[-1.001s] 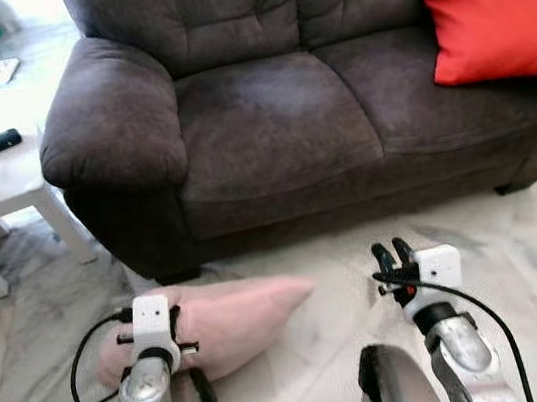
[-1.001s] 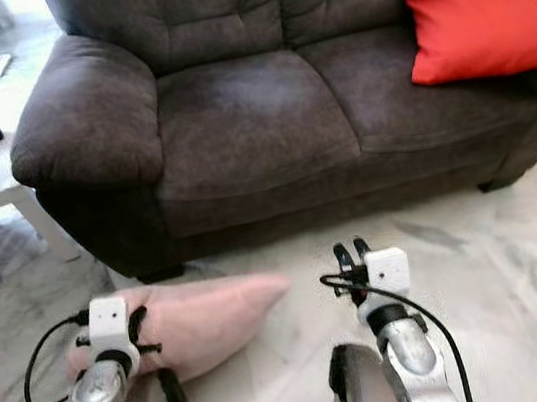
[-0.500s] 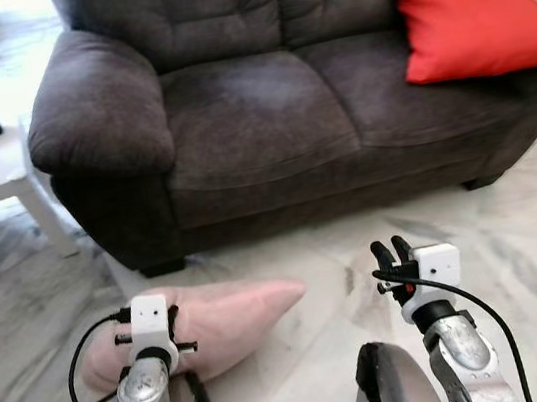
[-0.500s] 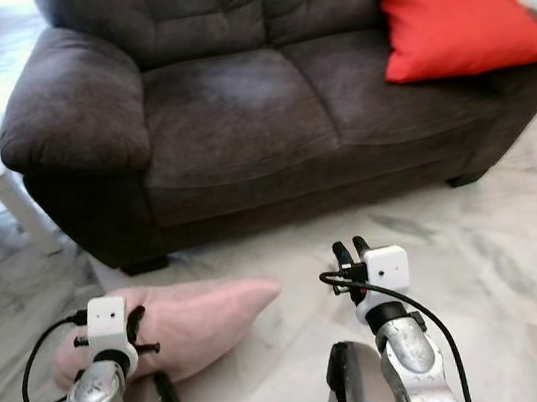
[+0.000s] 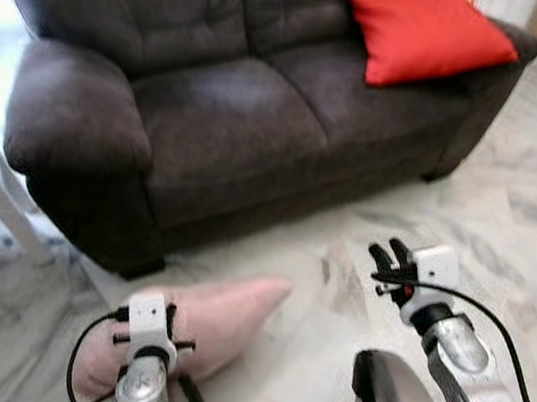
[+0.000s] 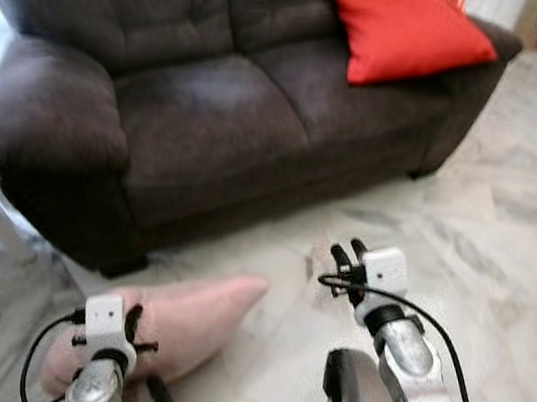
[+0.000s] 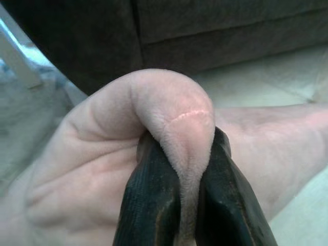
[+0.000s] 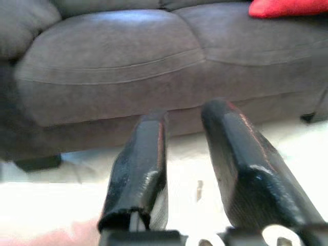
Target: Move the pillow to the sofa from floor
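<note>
Fingers (image 7: pixel 154 205) of the left gripper (image 7: pixel 179 205) pinch a fold of the pink pillow (image 5: pixel 220 314). The fold bulges up between them like a soft bump. The pillow hangs above the floor (image 5: pixel 513 215), under and ahead of those fingers, with its pointy corner aimed toward the right gripper (image 5: pixel 389 254). The right gripper's fingers (image 8: pixel 138 164) are spread a little and hold nothing. They hang over bare floor, beside the pillow's tip.

The pillow looks light, squishy and fuzzy, like velvet. It bends and sags, so a pinch on one edge will likely let the rest droop and drag. Grabbing a thick bunch of cloth, or holding the far end too, should work better. It will not break or slip much.

Ahead of both sets of fingers stands the sofa (image 5: pixel 226 116). It is dark grey, puffy and soft, with round arms. A red cushion (image 5: pixel 419 22) leans at its far right end. The floor is smooth, shiny marble with grey streaks.
</note>
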Tool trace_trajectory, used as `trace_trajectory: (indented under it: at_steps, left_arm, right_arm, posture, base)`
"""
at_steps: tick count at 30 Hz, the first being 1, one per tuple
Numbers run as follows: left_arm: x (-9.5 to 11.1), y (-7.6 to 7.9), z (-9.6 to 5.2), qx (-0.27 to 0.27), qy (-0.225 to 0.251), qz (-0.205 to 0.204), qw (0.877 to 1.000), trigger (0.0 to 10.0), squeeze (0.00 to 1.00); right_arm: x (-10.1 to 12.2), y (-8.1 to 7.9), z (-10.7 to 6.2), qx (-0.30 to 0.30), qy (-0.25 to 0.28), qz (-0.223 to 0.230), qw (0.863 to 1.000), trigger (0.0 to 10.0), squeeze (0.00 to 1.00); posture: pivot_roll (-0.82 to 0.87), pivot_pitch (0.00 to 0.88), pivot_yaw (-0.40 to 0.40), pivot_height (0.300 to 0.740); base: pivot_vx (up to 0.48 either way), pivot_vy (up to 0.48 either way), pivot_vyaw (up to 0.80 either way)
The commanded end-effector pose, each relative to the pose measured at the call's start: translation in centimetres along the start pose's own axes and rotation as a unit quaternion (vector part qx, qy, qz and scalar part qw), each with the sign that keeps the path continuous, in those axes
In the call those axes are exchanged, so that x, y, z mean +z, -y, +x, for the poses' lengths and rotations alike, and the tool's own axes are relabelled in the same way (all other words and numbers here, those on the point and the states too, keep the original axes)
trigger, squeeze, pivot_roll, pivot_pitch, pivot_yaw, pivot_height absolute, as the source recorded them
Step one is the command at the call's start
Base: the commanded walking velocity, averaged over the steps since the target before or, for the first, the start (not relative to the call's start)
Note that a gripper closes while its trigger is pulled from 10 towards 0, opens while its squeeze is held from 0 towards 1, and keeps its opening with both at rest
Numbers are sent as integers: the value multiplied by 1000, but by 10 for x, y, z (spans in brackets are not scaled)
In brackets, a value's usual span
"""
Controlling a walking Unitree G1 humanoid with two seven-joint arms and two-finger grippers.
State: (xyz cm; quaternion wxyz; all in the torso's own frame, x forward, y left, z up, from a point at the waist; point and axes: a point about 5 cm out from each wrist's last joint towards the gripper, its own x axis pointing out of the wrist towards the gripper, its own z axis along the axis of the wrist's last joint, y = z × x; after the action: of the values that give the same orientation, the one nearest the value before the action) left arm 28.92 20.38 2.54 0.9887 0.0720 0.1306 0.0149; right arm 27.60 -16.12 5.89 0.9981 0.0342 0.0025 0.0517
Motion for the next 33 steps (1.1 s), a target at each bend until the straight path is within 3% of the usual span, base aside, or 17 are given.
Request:
trace_trajectory:
  at_steps: [1, 18, 33]
  left_arm:
    - [40, 6, 7, -27, 93, 20, 995, 10000, 0]
    - [39, 6, 4, -26, 88, 21, 996, 10000, 0]
    - [46, 0, 1, -16, 112, 21, 993, 10000, 0]
  right_arm:
    - [-1, 3, 2, -16, 2, 19, 1000, 10000, 0]
    - [-2, 5, 2, -15, 2, 20, 1000, 10000, 0]
    - [2, 4, 3, -8, 16, 12, 1000, 10000, 0]
  posture:
    - [46, 0, -29, 484]
    - [45, 0, -33, 484]
    - [51, 0, -36, 484]
  base:
    - [334, 0, 0]
    - [334, 0, 0]
    - [0, 0, 0]
